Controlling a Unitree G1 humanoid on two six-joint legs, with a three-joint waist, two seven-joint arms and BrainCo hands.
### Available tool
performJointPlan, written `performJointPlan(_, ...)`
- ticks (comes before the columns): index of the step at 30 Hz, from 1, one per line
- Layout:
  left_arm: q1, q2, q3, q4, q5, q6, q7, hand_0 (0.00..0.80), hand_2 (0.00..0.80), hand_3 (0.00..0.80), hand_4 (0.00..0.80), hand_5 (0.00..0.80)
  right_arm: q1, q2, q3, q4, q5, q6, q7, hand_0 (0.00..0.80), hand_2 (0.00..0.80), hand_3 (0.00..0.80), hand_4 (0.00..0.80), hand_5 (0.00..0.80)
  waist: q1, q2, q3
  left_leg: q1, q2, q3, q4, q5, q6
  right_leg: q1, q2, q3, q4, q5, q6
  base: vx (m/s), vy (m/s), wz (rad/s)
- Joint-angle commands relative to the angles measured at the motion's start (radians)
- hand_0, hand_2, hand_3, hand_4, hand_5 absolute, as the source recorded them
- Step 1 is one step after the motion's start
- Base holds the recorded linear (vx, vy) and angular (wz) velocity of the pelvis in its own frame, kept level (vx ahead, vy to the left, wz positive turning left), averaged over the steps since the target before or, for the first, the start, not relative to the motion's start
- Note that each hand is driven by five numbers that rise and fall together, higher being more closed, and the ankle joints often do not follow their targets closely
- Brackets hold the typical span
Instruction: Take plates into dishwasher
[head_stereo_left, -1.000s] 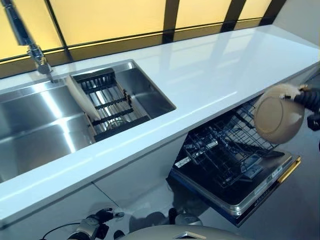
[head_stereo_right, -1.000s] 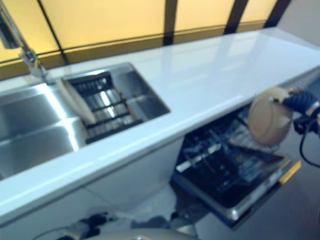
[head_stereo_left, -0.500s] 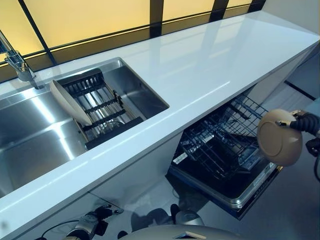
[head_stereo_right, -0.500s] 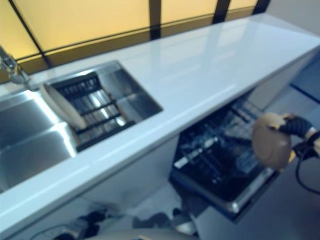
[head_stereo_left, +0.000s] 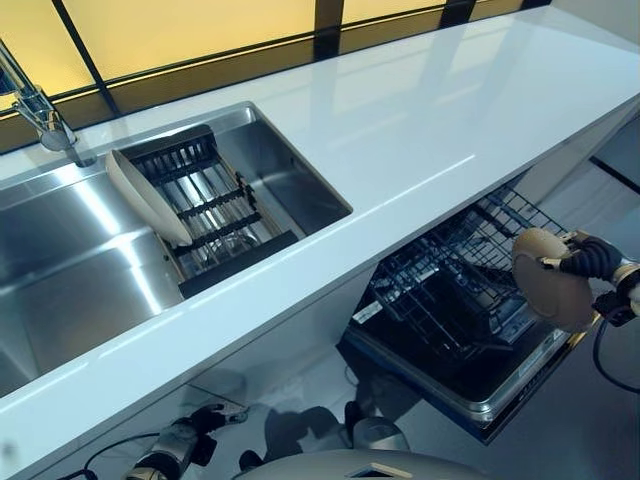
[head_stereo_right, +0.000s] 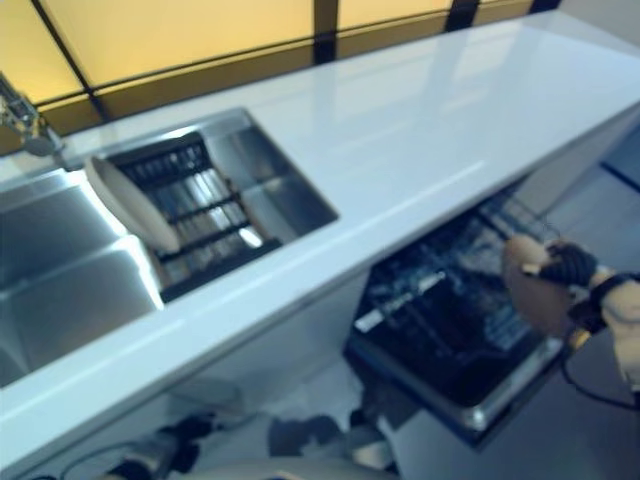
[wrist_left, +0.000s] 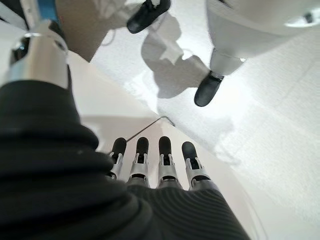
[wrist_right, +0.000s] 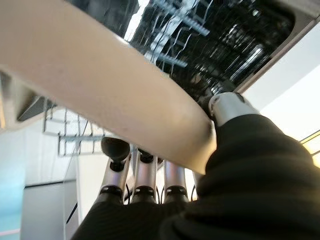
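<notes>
The right hand (head_stereo_left: 585, 258) is clenched on the rim of a tan plate (head_stereo_left: 552, 292), thumb on one face and fingers behind it, holding it upright over the open dishwasher (head_stereo_left: 455, 345) rack (lower than half a second ago). No writing is readable. The left hand (head_stereo_left: 180, 446) hangs relaxed below the table (head_stereo_left: 420, 120). Another plate (head_stereo_left: 145, 198) leans in the sink (head_stereo_left: 60, 270) rack.

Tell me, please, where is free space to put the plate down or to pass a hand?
The white counter is bare from the sink to its far right end. The left basin is bare too. The rack in the sink holds a plate. The dishwasher rack under the right hand is crowded with wire.
</notes>
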Motion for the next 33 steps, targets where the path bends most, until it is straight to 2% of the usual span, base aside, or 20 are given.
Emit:
performJointPlan(1,-0.036,0.012,0.015,0.013,0.050,-0.018,-0.016,0.000,0.000,0.000,0.000,0.000,-0.061,0.016,0.002,-0.008,-0.052,-0.070,-0.051,0.800,0.800,0.800,0.800,0.800,0.043,0.007,-0.012,0.041,-0.008,-0.019,0.080,-0.147,0.080,-0.140,-0.016,0.010,0.138,0.023,0.106,0.000,0.000,0.00)
performJointPlan(12,-0.033,0.009,0.020,0.006,0.074,-0.022,-0.034,0.000,0.000,0.000,0.000,0.000,-0.082,0.079,0.060,-0.039,-0.013,-0.047,-0.001,0.800,0.800,0.800,0.800,0.800,0.060,0.017,-0.011,0.041,-0.010,-0.036,0.068,-0.140,0.076,-0.136,-0.014,0.008,0.135,0.017,0.106,-0.002,-0.001,0.01)
performJointPlan(21,-0.038,0.007,0.025,0.010,0.082,-0.023,-0.045,0.000,0.000,0.000,0.000,0.000,-0.100,0.128,0.084,-0.093,0.050,0.003,0.023,0.800,0.800,0.800,0.800,0.800,0.063,0.020,-0.012,0.051,-0.010,-0.036,0.056,-0.136,0.073,-0.131,-0.013,0.008,0.131,0.015,0.106,-0.005,0.002,0.04)
performJointPlan(28,-0.039,0.007,0.024,0.011,0.083,-0.021,-0.049,0.000,0.000,0.000,0.000,0.000,-0.110,0.149,0.104,-0.150,0.049,0.002,0.044,0.800,0.800,0.800,0.800,0.800,0.064,0.021,-0.014,0.056,-0.010,-0.036,0.053,-0.134,0.072,-0.132,-0.013,0.011,0.136,0.014,0.111,0.000,0.000,0.00)
performJointPlan(33,-0.039,0.001,0.026,0.017,0.077,-0.020,-0.036,0.000,0.000,0.000,0.000,0.000,-0.131,0.173,0.138,-0.132,0.051,0.006,0.043,0.800,0.800,0.800,0.800,0.800,0.073,0.016,-0.013,0.059,-0.007,-0.038,0.052,-0.133,0.070,-0.126,-0.014,0.008,0.132,0.015,0.112,0.006,-0.020,0.00)
